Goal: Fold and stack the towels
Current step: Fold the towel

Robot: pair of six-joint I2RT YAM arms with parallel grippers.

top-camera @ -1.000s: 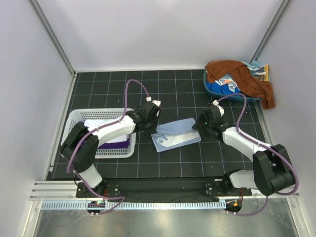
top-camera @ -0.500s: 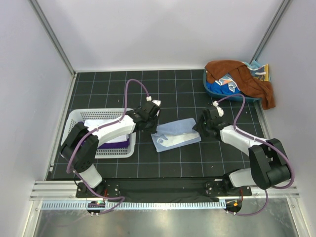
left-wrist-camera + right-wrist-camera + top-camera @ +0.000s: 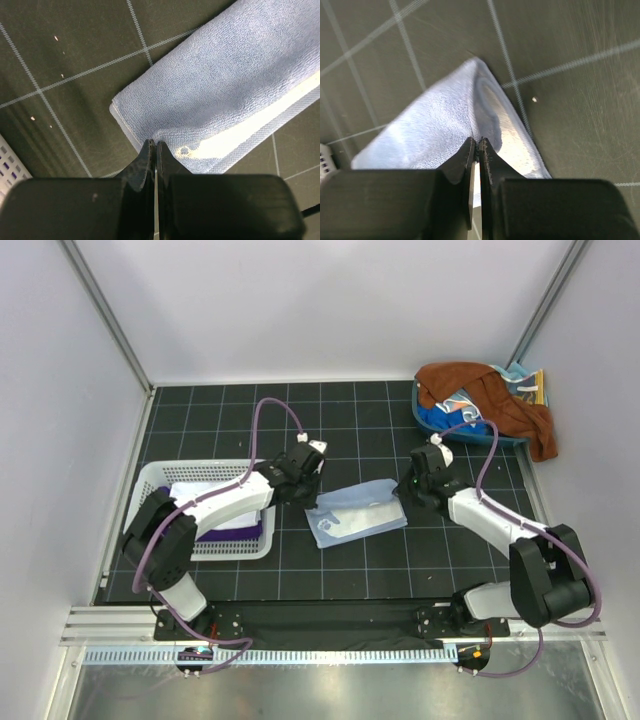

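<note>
A folded light blue towel lies on the dark grid mat between the two arms. My left gripper is shut on the towel's left end; in the left wrist view the black jaws pinch a fold of the blue cloth at the gripper. My right gripper is shut on the towel's right end, with the cloth bunched up between the tips of the gripper. A dark purple towel and a white towel lie in the basket. A rust-brown towel drapes over the bin at the back right.
The white slotted basket stands at the left, just beside the left arm. A blue bin with more bunched cloths stands in the back right corner. Grey walls enclose the mat on three sides.
The right gripper has moved in over the towel's right end and closed on it. The left gripper has stayed shut on the left end.
</note>
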